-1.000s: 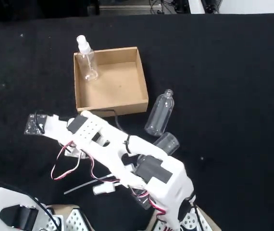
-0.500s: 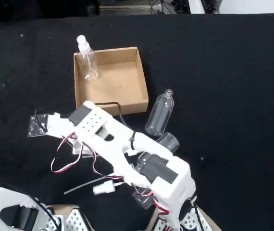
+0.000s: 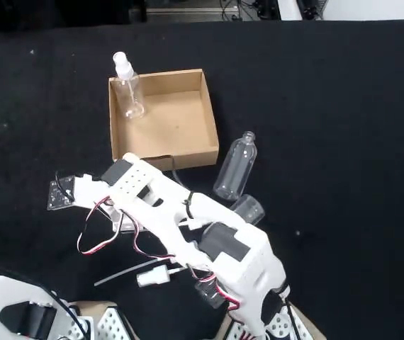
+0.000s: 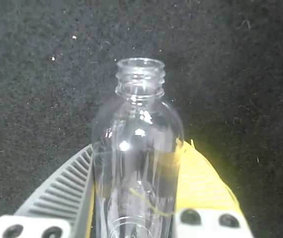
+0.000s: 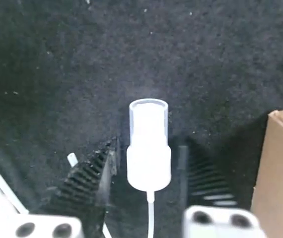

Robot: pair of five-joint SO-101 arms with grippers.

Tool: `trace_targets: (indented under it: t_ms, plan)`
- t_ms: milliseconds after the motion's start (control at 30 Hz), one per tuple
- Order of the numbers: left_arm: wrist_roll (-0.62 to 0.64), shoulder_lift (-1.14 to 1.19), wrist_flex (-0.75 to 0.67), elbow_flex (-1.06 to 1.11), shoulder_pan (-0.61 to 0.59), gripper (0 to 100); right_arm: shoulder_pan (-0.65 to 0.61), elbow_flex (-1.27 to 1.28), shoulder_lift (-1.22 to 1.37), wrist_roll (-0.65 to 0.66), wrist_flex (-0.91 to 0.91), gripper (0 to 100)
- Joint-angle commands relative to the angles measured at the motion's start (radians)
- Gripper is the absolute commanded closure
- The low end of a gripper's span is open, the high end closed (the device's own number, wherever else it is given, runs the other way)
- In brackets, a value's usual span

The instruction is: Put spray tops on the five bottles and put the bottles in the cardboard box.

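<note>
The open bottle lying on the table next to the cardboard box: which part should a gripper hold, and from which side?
Grip the bottle at mid-body, from above, closing across its width. It lies on its side, so the round body is exposed on top, wider than the neck.

**Colour check on the black table**

The table (image 3: 344, 106) is showing plain black and the cardboard box (image 3: 195, 157) is glowing tan. The bottle (image 4: 136, 124) is gleaming clear. The left gripper (image 4: 137, 148) is flashing ribbed fingers, one grey and one yellow. The right gripper (image 5: 145, 146) is wearing ribbed black, and the spray top (image 5: 149, 163) is shining white. Red and white wires (image 3: 81, 244) are trailing off the white arm (image 3: 159, 205).
</note>
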Motion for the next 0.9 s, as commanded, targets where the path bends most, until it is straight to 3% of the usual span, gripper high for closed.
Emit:
trace_targets:
  t_ms: [0,200,400,600,867]
  plan:
    - [-0.005,-0.021,0.003,-0.058,0.010,97,0.028,-0.012,-0.018,0.000,0.012,99.4]
    - [-0.003,-0.023,0.003,-0.058,0.021,97,0.029,-0.010,-0.124,-0.011,0.032,98.8]
    - [0.015,-0.117,0.092,-0.058,0.056,97,0.066,-0.012,-0.312,-0.175,-0.023,98.8]
    - [0.132,-0.311,0.123,-0.025,0.140,97,0.137,-0.047,-0.604,-0.344,-0.002,98.8]
    - [0.242,-0.660,0.186,0.219,0.317,97,0.313,-0.081,-0.921,-0.370,0.005,98.8]
